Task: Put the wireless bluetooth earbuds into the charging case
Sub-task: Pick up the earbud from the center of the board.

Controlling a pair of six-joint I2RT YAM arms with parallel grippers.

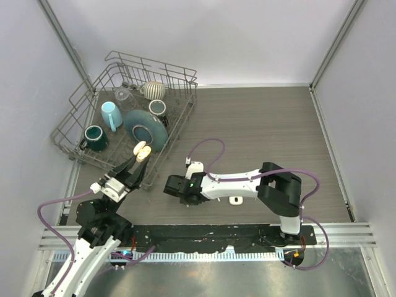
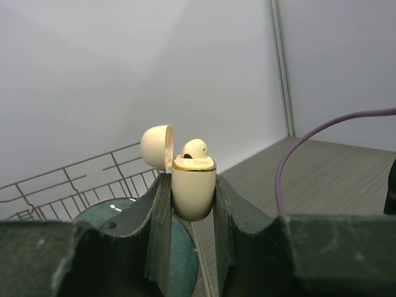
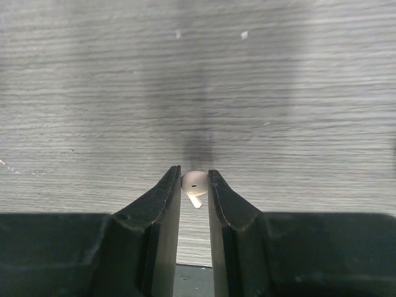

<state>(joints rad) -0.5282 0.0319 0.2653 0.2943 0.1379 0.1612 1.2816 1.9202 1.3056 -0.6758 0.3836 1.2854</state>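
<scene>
Overhead view first: I am holding the case (image 1: 142,149) up in my left gripper (image 1: 140,156), just beside the rack (image 1: 74,133), while my right gripper (image 1: 168,185) is working low over the table (image 1: 260,124), well apart from it. Open room is lying between them and off to the right.

Left wrist: my fingers (image 2: 158,204) are clamping the case body, lid tipped open, one bud (image 2: 197,148) seated inside.

Right wrist: I am pinching the second bud (image 3: 194,184) narrowly at the tabletop. I judge that I am lifting it. Next comes carrying it to the case's free socket, stem down, clear of the rack wire.
</scene>
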